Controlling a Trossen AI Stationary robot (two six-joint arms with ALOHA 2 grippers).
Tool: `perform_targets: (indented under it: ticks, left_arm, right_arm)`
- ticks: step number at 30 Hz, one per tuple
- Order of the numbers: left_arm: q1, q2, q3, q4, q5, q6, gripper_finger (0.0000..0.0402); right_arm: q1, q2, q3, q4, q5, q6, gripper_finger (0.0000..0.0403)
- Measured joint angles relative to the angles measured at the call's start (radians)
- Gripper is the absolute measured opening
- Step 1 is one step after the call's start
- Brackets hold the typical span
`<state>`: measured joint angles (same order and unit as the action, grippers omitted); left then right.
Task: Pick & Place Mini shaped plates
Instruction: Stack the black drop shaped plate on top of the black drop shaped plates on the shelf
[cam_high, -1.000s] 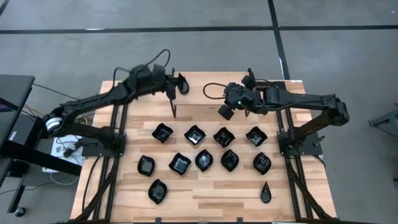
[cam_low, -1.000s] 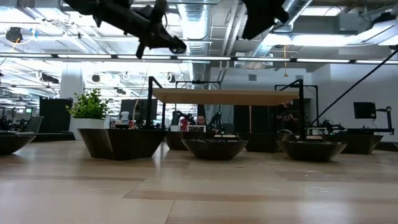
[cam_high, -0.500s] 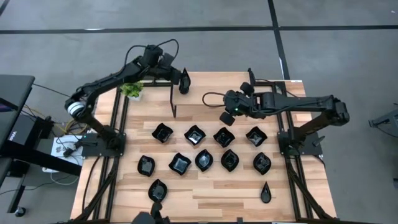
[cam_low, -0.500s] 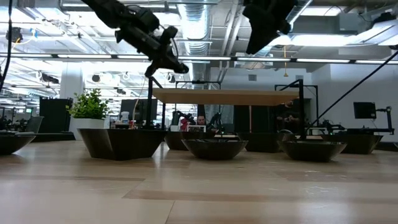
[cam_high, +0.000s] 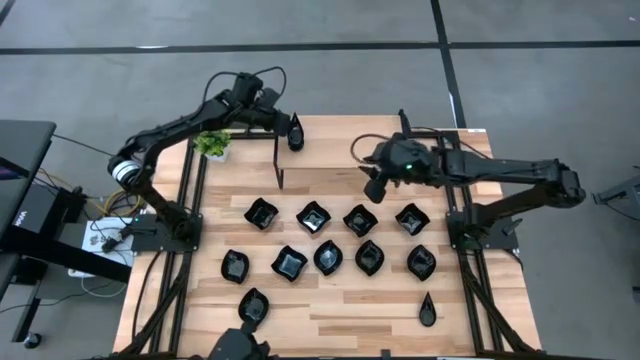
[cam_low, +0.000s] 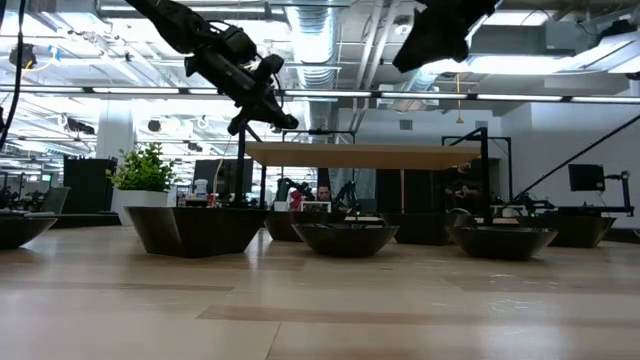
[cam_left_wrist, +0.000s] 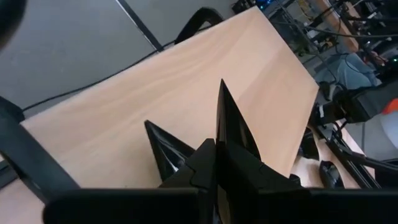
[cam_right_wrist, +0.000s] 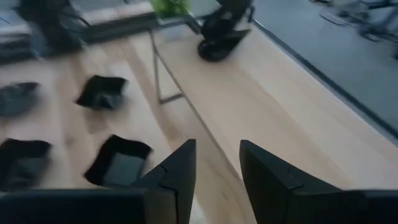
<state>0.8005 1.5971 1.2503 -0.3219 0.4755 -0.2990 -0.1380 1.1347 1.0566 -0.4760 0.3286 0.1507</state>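
My left gripper (cam_high: 288, 128) hovers over the left end of a raised wooden shelf (cam_high: 325, 135) at the table's far side, shut on a narrow black teardrop plate (cam_high: 296, 133). My right gripper (cam_high: 374, 187) hangs open with nothing between its fingers, above the shelf's near edge just beyond the far row of plates. Several glossy black mini plates lie flat on the table in two rows, among them a wavy square (cam_high: 261, 212) and an oval (cam_high: 328, 256). Nearer the front lie one more oval (cam_high: 253, 305) and a teardrop (cam_high: 427, 310). My left gripper pinches the teardrop plate between its two shut fingers (cam_left_wrist: 208, 165), slanting down from the table's left. The plate's pointed end (cam_left_wrist: 222, 102) sticks out beyond the fingertips. It is lifted clear of the shelf; the exact spot under the fingers is hidden by the gripper.
A small green potted plant (cam_high: 212, 145) stands off the shelf's left end, beside my left arm. The shelf's thin dark legs (cam_high: 280, 172) stand on the table at its left. Another black teardrop plate lies on the shelf top (cam_left_wrist: 186, 74) by the held plate.
My left arm has swung toward the table's far edge, and its gripper has turned, tipped and sunk a little toward the shelf's left end, staying shut on the teardrop plate. My right gripper has drifted a little toward the table's right, still open.
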Motion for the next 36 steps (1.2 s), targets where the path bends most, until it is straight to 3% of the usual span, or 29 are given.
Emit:
perform_targets:
  ticks: [6, 17, 36]
  left_arm:
    - [0.003, 0.039, 0.000, -0.004, -0.002, -0.021, 0.0024]
    - [0.009, 0.051, 0.000, -0.003, 0.008, -0.022, 0.0024]
    - [-0.002, 0.051, 0.000, -0.002, -0.067, 0.033, 0.0024]
  right_arm:
    - [-0.021, -0.079, -0.059, 0.022, -0.095, 0.014, 0.0118]
    - [-0.018, -0.108, -0.070, 0.020, -0.096, 0.023, 0.0118]
    - [-0.018, -0.105, -0.070, 0.021, -0.097, 0.015, 0.0118]
